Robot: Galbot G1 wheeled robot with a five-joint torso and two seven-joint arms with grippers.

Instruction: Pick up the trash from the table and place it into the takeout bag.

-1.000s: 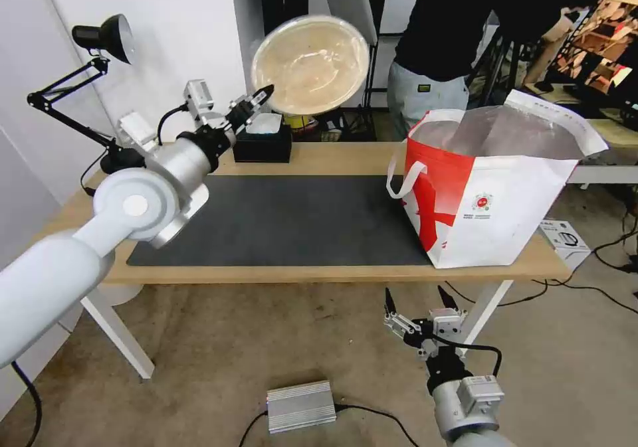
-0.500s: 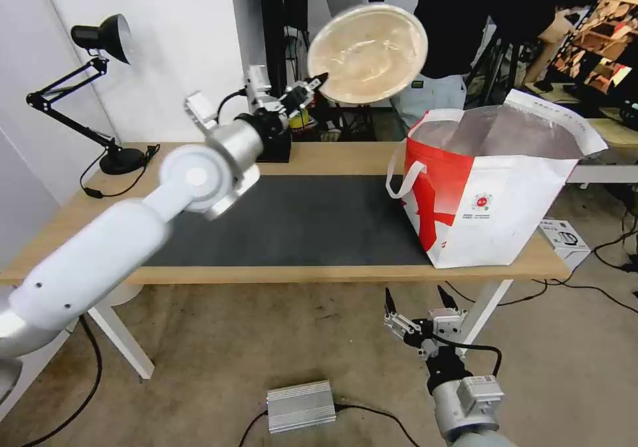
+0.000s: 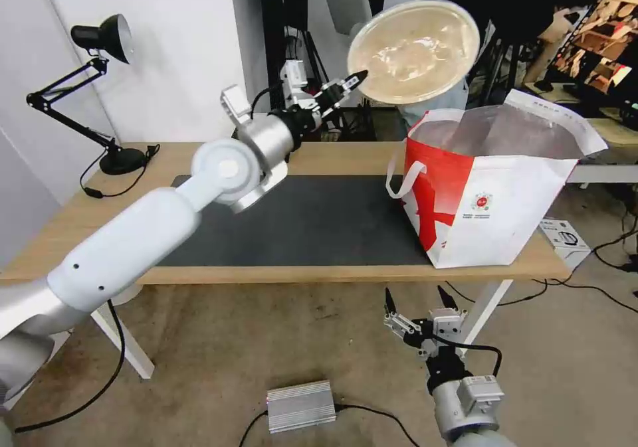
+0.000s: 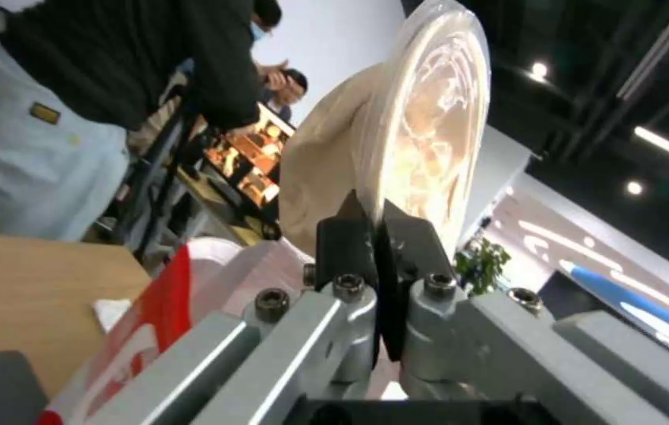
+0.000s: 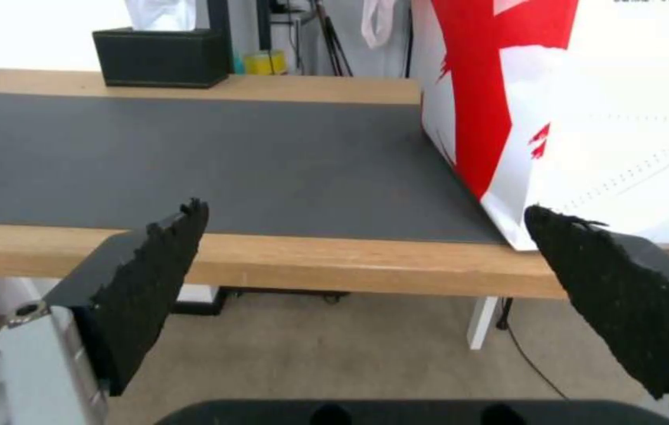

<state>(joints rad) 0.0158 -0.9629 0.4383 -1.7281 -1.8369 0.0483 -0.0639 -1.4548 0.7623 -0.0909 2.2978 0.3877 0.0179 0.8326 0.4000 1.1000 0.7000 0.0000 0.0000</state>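
Fingers (image 4: 346,236) of left gripper (image 3: 352,82) pinched tight on rim of beige bowl (image 3: 413,50), held tilted in air above near edge of takeout bag (image 3: 495,188) on table (image 3: 332,158). Right gripper (image 3: 421,299) wide apart, holding nothing, in front of table.

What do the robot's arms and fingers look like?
The left arm is smooth, rounded and white, with a shiny silver round joint and a black cable near its wrist. The left gripper has thin black pointed fingers. The right gripper has black fingers on a silver block, with rough black pads and a black cable.
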